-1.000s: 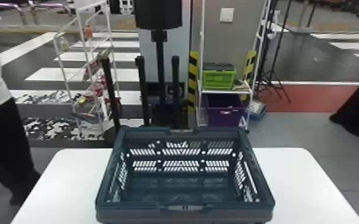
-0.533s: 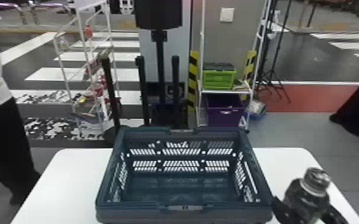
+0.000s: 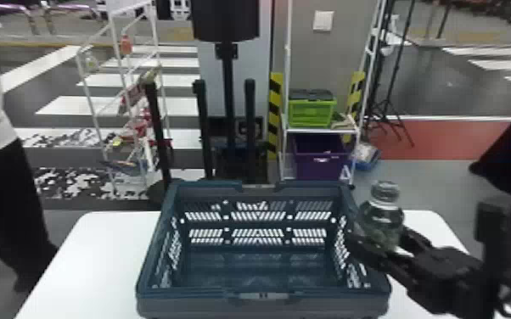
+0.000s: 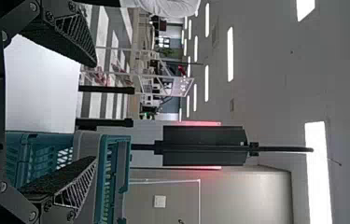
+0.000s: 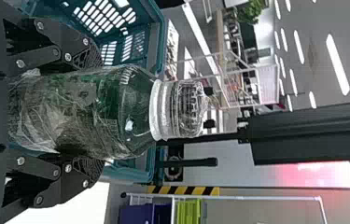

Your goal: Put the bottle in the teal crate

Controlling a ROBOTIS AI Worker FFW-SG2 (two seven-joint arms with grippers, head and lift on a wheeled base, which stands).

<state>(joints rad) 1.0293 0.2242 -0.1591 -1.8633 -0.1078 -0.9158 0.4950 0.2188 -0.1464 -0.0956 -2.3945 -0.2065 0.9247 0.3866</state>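
Observation:
My right gripper (image 3: 380, 250) is at the crate's right wall in the head view, shut on the bottle (image 3: 382, 218), which stands upright with its cap on top. The teal crate (image 3: 263, 295) sits on the white table with its top uncovered. In the right wrist view the bottle (image 5: 116, 112) lies between both fingers of that gripper (image 5: 95, 112), with the crate (image 5: 156, 46) behind. The left wrist view has the left gripper (image 4: 93, 112) open, nothing between its fingers, and part of the crate (image 4: 112, 182) beyond.
The white table (image 3: 93, 254) extends on both sides of the crate. Behind it stand a black post (image 3: 227, 85), a wire rack (image 3: 119, 106) and a shelf with a green box (image 3: 312, 112) and a purple bin (image 3: 320, 157). A person (image 3: 4, 169) is at the left.
The right arm has come into the head view from the right with the bottle, then moved left and farther forward, up to the crate's right side. The crate has not moved.

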